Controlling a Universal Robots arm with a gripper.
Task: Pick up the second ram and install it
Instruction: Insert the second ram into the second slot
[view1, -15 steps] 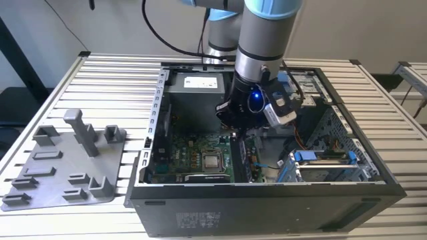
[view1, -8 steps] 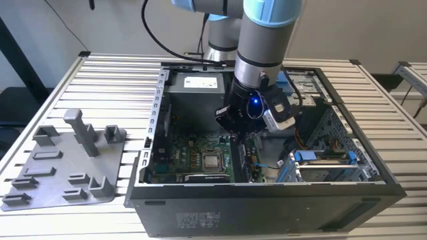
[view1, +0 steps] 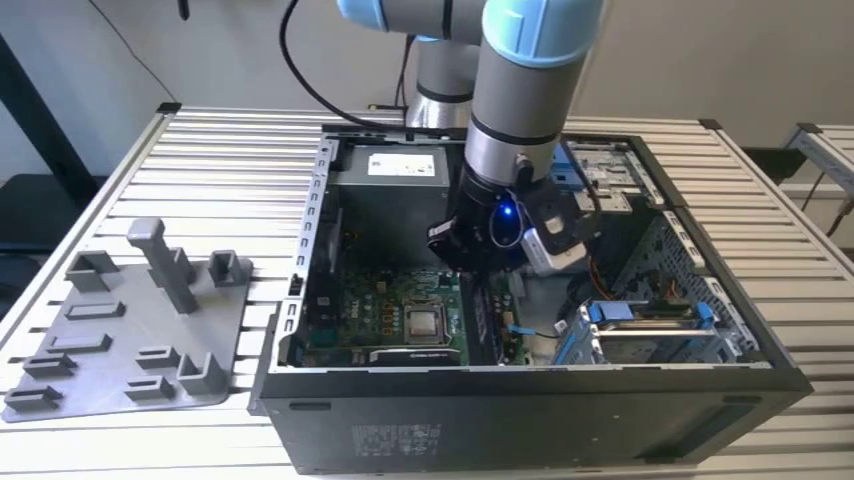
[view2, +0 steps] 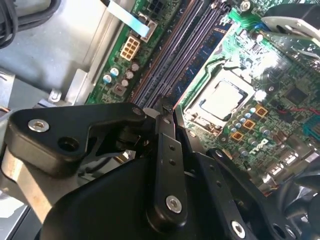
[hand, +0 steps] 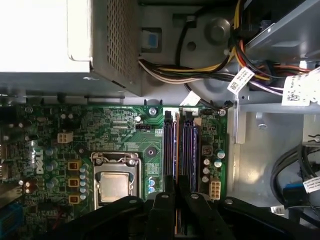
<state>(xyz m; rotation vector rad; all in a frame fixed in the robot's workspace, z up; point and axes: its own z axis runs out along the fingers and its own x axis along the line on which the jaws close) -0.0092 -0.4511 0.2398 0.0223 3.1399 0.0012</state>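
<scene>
The second ram was a small thing in a scene spread over a slatted metal worktop (view1: 200, 140). An open black computer case (view1: 534, 420) took up the middle and right of the exterior view. The robot arm (view1: 521, 100) came down from the top of that frame into the case. At lower left lay a grey plastic tray (view1: 120, 340) with upright posts.

Inside the case, the green motherboard (hand: 115, 130) covered the left and centre of the first wrist view. The processor socket (hand: 114, 185) sat at lower centre-left, and the parallel memory slots (hand: 187, 150) ran just to its right.

The gripper (hand: 176, 192) stood at the bottom centre of that frame, directly over the near ends of the slots. It was clenched down to a narrow slit. A thin greenish-brown strip showed edge-on in the slit, and I took this to be the second ram (hand: 176, 225).

On that reading the pick-up was done and the stick had been carried to the slots. Seating looked unfinished, since the strip sat in the gripper above the slot line. Whether either slot already held a stick could not be told.
</scene>
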